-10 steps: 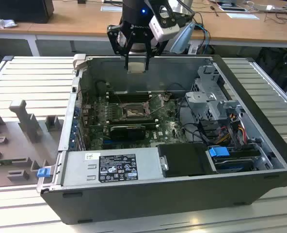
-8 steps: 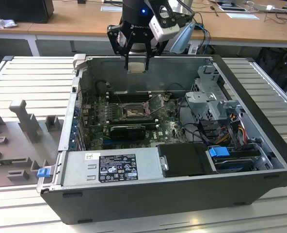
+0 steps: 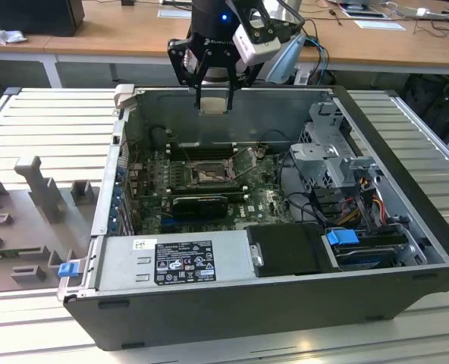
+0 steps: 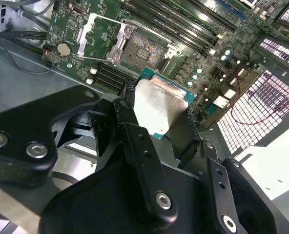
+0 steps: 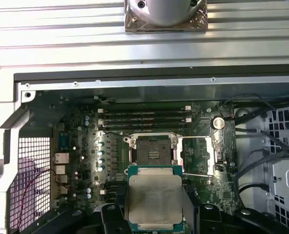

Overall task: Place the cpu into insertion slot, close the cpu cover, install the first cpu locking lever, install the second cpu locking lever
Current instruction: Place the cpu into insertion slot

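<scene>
Fingers (image 4: 126, 113) pinch the cpu (image 5: 154, 197) between them above the insertion slot (image 5: 153, 150)

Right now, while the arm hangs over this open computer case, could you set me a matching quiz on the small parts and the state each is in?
Things:
1. pale silver square cpu chip
2. dark-framed square insertion slot
3. thin silvery metal cpu cover frame

States:
A. flipped open beside the slot
B. gripped by the black gripper, above the board
C. uncovered and empty

Pairs: 1-B, 2-C, 3-A.
</scene>
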